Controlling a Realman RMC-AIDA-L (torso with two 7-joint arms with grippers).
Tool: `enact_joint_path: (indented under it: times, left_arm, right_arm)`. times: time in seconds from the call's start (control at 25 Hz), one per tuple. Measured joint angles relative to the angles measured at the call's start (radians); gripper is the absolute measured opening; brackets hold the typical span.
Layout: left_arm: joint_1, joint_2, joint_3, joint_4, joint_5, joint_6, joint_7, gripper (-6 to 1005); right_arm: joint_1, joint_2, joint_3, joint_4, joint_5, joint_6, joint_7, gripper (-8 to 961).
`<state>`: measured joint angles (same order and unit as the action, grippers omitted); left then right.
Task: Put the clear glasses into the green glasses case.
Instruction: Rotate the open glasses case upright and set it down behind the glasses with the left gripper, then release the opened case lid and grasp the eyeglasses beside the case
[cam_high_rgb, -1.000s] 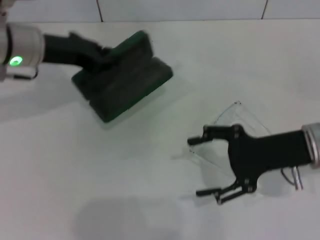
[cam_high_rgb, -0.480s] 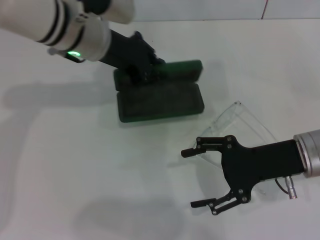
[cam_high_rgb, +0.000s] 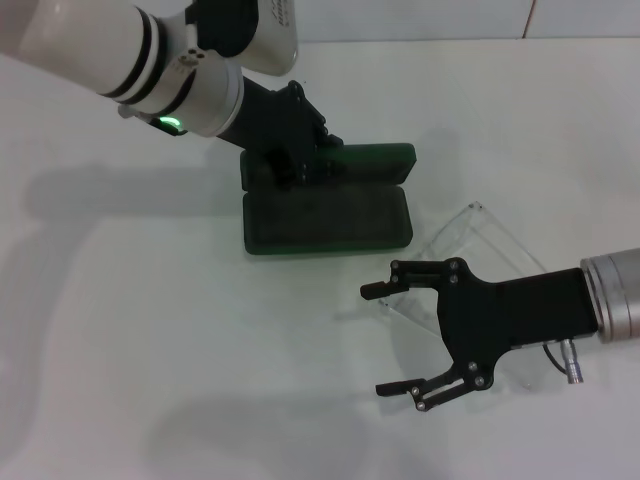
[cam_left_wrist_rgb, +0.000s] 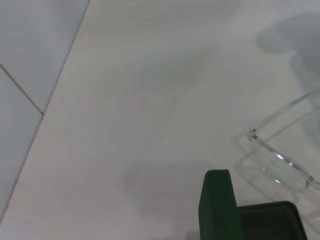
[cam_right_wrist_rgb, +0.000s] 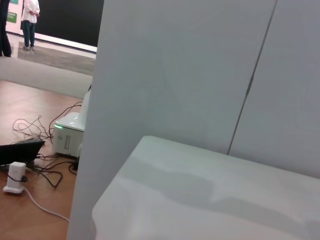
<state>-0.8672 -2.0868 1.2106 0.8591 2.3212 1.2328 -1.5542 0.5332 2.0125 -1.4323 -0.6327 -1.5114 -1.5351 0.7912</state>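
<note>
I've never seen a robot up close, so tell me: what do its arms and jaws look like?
The left arm is glossy white with black rings and a small green light, ending in a black left gripper. The right arm shows a silver metal cuff with a thin cable below it, then a flat black right gripper with two thin, jointed black jaws dotted with small screws.

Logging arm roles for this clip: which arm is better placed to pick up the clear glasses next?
Right. The right gripper hovers open directly over the clear glasses, while the left gripper is at the open green glasses case.
</note>
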Motion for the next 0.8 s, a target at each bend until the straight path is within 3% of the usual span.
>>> enact_joint_path:
  times: [0.36,0.68,0.8]
  left_arm:
    - [-0.009,-0.001,0.006,-0.001,-0.002,0.013,-0.023,209]
    - [0.005,-0.001,0.050,0.043,0.000,0.030,-0.112,351]
    - [0.063,-0.003,0.054,0.116,-0.053,0.046,-0.112,496]
  right_arm:
    - [0.032,-0.004,-0.005,0.002,-0.026,0.002,0.019,816]
    - [0.043,-0.004,-0.004,0.001,-0.042,-0.002,0.038,812]
    - [0.043,-0.007,0.001,-0.014,-0.040,-0.008,0.043,810]
